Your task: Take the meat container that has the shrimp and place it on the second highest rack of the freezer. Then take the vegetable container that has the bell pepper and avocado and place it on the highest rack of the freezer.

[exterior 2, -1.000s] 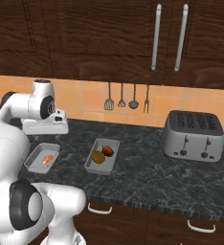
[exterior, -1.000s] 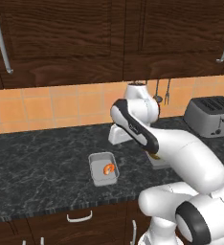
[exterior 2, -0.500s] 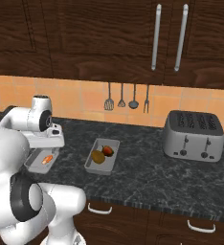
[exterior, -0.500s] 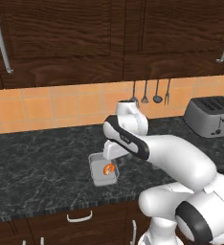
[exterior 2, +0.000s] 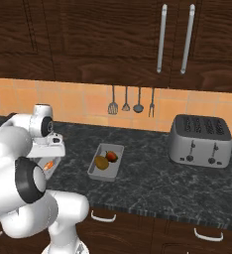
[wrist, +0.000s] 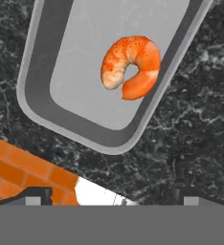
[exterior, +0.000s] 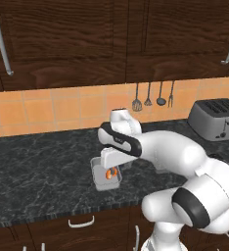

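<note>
While the arm bends low over the counter, the scene reads as follows.

shrimp: small curled piece, orange with fine dark speckles, paler toward one tip; much smaller than its tray; lies loose on the tray floor, off-centre toward one long wall.

meat container: shallow grey tray with rounded corners, a darker sloped wall around a lighter flat floor; sits flat on the black marbled counter, near its front edge, left of the other tray in the right base view.

gripper: jaws spread wide, about as far as they go; the two dark fingertips stand at either side of the hand view's bottom, off the tray's end and over the counter; nothing between them, nothing held; whether they touch the tray cannot be told. In the left base view the hand hangs right above the tray, hiding part of it.

vegetable container: like grey tray, just right of the arm in the right base view, apart from the meat container.

avocado: rounded yellow-brown lump, the biggest item in that tray, with a smaller red and green piece beside it.

toaster: silver, four slots, well to the right on the counter.

utensils: four dark tools hanging on the orange tiled wall.

cabinets: dark wood doors above, with long metal handles.
</note>
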You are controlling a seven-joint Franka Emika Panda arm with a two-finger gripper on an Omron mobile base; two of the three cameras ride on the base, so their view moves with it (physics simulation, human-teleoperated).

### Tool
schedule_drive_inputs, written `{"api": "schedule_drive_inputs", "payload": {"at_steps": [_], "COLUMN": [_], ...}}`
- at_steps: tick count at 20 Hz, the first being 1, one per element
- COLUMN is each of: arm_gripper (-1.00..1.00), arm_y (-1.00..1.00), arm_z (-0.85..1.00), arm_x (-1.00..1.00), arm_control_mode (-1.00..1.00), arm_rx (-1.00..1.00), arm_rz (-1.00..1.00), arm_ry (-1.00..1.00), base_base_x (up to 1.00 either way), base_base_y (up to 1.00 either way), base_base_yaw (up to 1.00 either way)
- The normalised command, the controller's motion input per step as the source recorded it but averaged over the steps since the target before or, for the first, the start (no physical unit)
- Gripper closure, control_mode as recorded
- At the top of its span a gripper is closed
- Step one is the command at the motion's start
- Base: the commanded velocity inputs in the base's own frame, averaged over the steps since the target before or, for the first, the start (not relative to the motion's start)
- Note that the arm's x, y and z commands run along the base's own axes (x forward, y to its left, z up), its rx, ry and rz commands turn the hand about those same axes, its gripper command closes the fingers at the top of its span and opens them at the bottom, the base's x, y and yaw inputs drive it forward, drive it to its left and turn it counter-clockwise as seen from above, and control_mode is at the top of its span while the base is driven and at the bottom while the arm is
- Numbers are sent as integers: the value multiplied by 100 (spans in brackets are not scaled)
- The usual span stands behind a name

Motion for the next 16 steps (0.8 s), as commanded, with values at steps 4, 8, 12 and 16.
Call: {"api": "schedule_drive_inputs", "payload": {"at_steps": [4, 8, 12, 16], "arm_gripper": [-100, -100, -100, -100], "arm_y": [0, 0, 0, 0], "arm_z": [-7, 0, -25, -40], "arm_x": [1, -1, -2, 0], "arm_control_mode": [-100, -100, -100, -100], "arm_rx": [0, 0, -2, -9], "arm_rz": [-13, -14, -7, -12], "arm_ry": [0, 0, 0, 0], "base_base_x": [0, 0, 0, 0], "base_base_y": [0, 0, 0, 0], "base_base_yaw": [0, 0, 0, 0]}}
